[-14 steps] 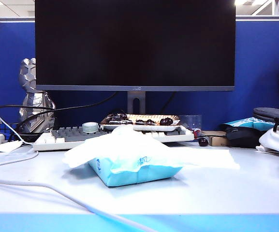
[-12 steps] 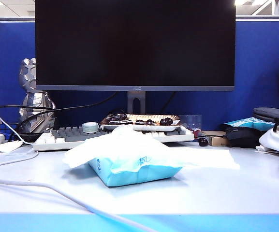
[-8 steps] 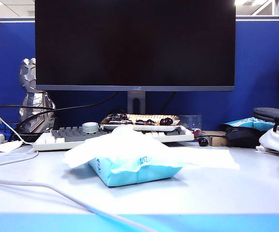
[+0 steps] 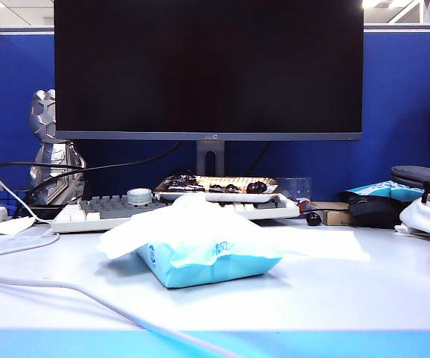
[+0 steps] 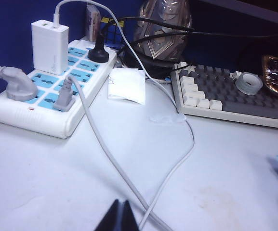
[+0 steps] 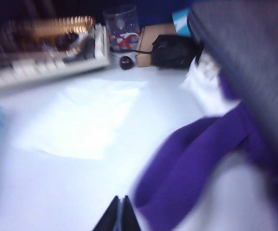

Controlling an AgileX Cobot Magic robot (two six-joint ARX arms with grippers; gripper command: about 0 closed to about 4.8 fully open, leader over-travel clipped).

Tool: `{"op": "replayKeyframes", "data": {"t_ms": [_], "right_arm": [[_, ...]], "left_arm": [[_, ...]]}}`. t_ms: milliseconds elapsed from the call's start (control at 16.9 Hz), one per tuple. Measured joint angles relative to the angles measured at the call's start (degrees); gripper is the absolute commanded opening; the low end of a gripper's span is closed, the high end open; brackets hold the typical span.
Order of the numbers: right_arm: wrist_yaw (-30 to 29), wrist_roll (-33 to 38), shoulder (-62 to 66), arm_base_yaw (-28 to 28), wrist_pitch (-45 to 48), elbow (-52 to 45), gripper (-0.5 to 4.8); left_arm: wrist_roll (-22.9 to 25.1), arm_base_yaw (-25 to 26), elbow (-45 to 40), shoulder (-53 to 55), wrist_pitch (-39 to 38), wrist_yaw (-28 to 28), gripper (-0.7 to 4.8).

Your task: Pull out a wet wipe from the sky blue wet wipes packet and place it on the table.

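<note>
Table point(image 4: 364, 298) holds wet wipe point(image 4: 315, 244) beside packet point(image 4: 207, 261); left gripper point(image 5: 120, 211), right gripper point(image 6: 119, 208) fingers closed.

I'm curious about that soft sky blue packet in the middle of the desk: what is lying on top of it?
A limp white sheet drapes over the sky blue plastic packet, spilling past its left end. It covers the packet's top, so the opening cannot be seen.

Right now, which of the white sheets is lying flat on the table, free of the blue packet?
The wet wipe right of the sky blue wet wipes packet; the other sheet drapes over the packet's top.
</note>
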Motion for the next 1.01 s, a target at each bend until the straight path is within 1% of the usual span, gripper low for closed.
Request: {"op": "replayKeyframes", "data": {"t_ms": [59,118,177,296,473,591,650,769,828,887,1005], "right_arm": [[-3.1,3.06,0.0,0.0,0.15,0.0,-0.01],[-9.84,5.35,0.0,0.07,2.23,0.0,-0.01],[-13.07,6.21,0.0,0.09,4.0,0.37,0.0],[-13.46,8.04,0.04,0.07,4.52,2.8,-0.01],[-13.6,8.9,1.03,0.09,6.62,10.95,0.0],[-14.6,9.55,4.33,0.09,7.45,13.94,-0.01],[-16.0,11.08,7.82,0.09,7.89,15.32,0.0],[-21.73,14.69,17.2,0.09,11.37,18.47,-0.01],[-27.32,16.81,24.63,0.17,15.28,22.08,-0.01],[-32.59,18.47,31.69,1.31,18.03,26.18,-0.01],[-39.36,22.49,40.72,4.66,20.72,30.1,0.0]], "left_arm": [[0.0,0.0,0.0,0.0,0.0,0.0,-0.03],[0.0,0.0,0.0,0.0,0.0,0.0,-0.03],[0.02,0.0,0.0,0.0,0.0,0.0,-0.03],[0.0,0.0,0.0,0.0,0.0,0.0,-0.03],[0.0,0.0,0.0,0.0,0.0,0.0,-0.03],[0.0,0.0,0.0,0.0,0.0,0.0,-0.03],[0.0,0.0,0.0,0.0,0.0,0.0,-0.03],[0.0,0.0,0.0,0.0,0.0,0.0,-0.03],[0.02,0.0,0.0,0.0,0.0,0.0,-0.03],[0.02,0.0,0.0,0.0,-0.02,0.02,-0.03],[0.0,0.0,0.0,0.0,0.0,0.02,-0.03]]}}
